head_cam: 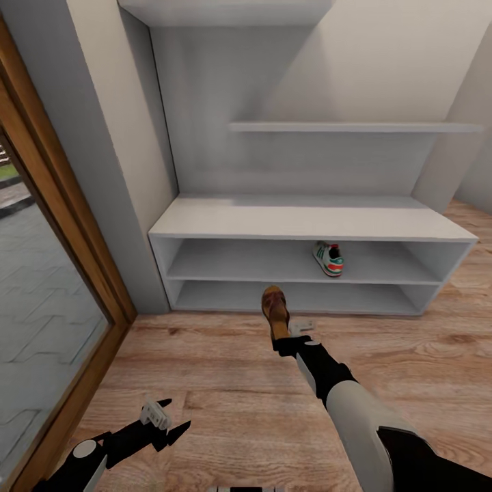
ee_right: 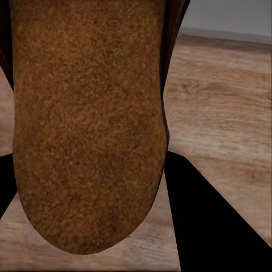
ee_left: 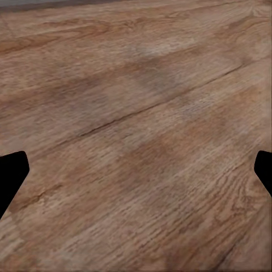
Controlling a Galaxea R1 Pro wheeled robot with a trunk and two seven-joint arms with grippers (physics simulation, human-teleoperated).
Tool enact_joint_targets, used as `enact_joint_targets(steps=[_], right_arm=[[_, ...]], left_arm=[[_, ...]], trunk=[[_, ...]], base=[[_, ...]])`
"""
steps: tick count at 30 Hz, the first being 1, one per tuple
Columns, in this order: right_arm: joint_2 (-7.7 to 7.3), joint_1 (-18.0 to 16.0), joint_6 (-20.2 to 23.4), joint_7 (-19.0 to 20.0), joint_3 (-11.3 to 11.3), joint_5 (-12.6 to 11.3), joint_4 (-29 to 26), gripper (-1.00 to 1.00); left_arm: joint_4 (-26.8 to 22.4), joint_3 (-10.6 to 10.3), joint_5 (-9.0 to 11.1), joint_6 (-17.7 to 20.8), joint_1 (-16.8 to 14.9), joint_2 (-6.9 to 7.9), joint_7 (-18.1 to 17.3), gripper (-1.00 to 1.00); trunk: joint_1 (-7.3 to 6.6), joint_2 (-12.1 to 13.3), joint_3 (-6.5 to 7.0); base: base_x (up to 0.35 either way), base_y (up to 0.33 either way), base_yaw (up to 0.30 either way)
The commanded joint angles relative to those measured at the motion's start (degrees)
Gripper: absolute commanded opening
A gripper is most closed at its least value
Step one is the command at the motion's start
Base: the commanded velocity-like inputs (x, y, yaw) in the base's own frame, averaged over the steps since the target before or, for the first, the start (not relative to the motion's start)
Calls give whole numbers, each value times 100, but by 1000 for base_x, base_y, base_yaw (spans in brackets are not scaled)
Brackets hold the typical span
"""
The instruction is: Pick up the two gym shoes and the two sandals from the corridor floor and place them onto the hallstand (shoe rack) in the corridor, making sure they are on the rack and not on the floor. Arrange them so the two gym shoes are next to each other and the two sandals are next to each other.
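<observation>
The pale grey hallstand [head_cam: 307, 222] stands ahead against the wall. One white gym shoe [head_cam: 328, 258] with green stripes and a red-orange heel sits on its upper open shelf, right of centre. My right gripper [head_cam: 281, 336] is shut on the heel end of a brown sandal [head_cam: 275, 309], held above the corridor floor [head_cam: 205, 383] in front of the lower shelf. The sandal's tan footbed [ee_right: 85, 124] lies between the black fingers [ee_right: 209, 221] in the right wrist view. My left gripper [head_cam: 164, 427] hangs open and empty low at the left, over bare planks [ee_left: 136, 136].
A wood-framed glass door [head_cam: 55, 260] runs along the left side. A grey wall panel [head_cam: 116, 150] stands between it and the hallstand. An upper shelf [head_cam: 355, 127] projects from the back panel. Open plank flooring extends to the right.
</observation>
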Motion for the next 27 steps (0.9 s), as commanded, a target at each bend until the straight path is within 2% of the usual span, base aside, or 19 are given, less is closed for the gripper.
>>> enact_joint_targets(steps=[1, 7, 15, 21, 23, 24, 26, 27], right_arm=[[7, -2, 30, 1, -37, 41, -14, -100], [7, -2, 30, 1, -43, 39, -29, -100], [7, -2, 32, -6, -62, 38, -131, -100], [7, -7, 51, -7, -43, 25, -713, -100], [7, -23, 117, -15, -33, 15, -1226, -100], [7, -26, 154, -15, -32, 14, -1270, -100], [7, -35, 654, -8, -30, 12, -1602, -100], [7, -36, 737, -4, -31, 12, -1648, -100]], left_arm=[[0, 14, -28, -26, -3, -3, -17, 100], [0, 14, -28, -26, -3, -7, -17, 100], [0, 22, -28, -28, -3, -3, -9, 100], [0, 23, -36, -22, -3, -1, -2, 100], [0, 22, -37, -15, -10, -5, 0, 100], [0, 22, -37, -15, -8, -6, 0, 100], [0, 22, -37, -10, -11, -7, 0, 100], [0, 22, -37, -7, -12, -7, 0, 100]], trunk=[[1, -4, -34], [16, -12, -215], [16, -12, -277], [16, -12, -284], [16, -12, -284], [16, -12, -284], [16, -12, -284], [16, -12, -284]], base=[[0, 0, 0], [0, 0, 0], [0, 0, 0], [0, 0, 0], [0, 0, 0], [0, 0, 0], [0, 0, 0], [0, 0, 0]])
